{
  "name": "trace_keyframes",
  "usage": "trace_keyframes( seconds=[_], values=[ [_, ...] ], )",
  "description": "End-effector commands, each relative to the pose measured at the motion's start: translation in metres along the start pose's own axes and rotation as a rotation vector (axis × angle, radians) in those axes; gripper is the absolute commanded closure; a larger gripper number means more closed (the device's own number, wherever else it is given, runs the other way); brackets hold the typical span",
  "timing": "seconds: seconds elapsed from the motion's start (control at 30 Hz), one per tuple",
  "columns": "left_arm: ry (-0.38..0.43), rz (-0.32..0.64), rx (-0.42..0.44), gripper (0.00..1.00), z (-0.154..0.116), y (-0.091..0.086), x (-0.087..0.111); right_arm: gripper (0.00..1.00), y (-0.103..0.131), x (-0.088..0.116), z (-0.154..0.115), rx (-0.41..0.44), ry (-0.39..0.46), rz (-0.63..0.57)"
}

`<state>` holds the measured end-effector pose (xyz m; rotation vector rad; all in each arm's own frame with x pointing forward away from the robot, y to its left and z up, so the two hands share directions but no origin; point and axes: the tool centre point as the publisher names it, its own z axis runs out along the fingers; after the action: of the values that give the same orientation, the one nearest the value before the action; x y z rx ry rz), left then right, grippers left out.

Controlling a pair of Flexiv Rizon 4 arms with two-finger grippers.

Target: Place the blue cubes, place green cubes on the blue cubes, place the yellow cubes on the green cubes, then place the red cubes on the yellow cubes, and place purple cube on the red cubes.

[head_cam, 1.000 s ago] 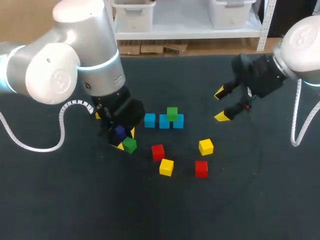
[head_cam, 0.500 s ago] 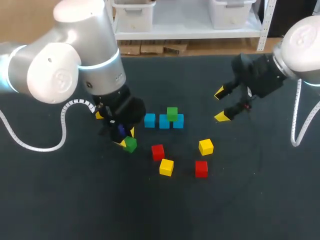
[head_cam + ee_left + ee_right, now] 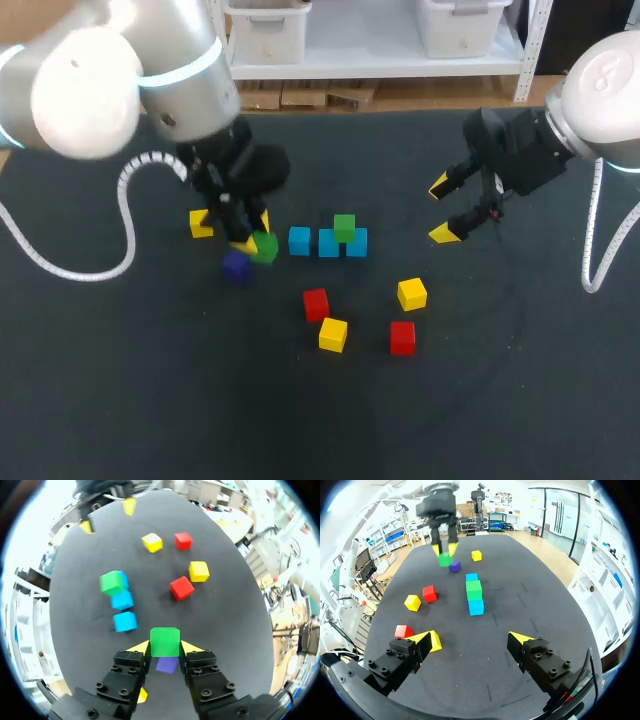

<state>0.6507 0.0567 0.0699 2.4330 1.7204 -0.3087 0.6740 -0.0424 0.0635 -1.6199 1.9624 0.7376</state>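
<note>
My left gripper is shut on a green cube, held above the table just left of the blue row; in the left wrist view the green cube sits between both yellow tips. Under it on the cloth lies the purple cube. Three blue cubes form a row, with a second green cube resting on top towards the right end. Two red cubes and two yellow cubes lie loose in front. My right gripper hangs open right of the row, holding nothing.
A third yellow cube lies left of my left gripper. In the right wrist view the blue row runs straight ahead of my right gripper, with a red cube near one finger. The dark table has bare cloth in front.
My left gripper closed on the green cube and lifted it off the table, moving back towards the blue row. The purple cube now lies uncovered. The right arm has not moved.
</note>
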Motion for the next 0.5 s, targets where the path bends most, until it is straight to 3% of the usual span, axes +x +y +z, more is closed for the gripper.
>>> trace_keyframes(
  seconds=[0.03,0.33,0.5],
  values=[
    [-0.023,-0.028,-0.013,1.0,-0.013,0.008,0.001,0.0,0.0,0.0,0.0,-0.001,-0.003,-0.001],
    [-0.042,-0.099,-0.023,1.0,-0.007,0.029,-0.009,0.0,0.0,0.0,0.0,-0.001,-0.003,-0.001],
    [-0.004,-0.121,-0.044,1.0,0.0,0.037,-0.016,0.0,0.0,0.0,0.0,-0.001,-0.003,-0.001]
  ],
)
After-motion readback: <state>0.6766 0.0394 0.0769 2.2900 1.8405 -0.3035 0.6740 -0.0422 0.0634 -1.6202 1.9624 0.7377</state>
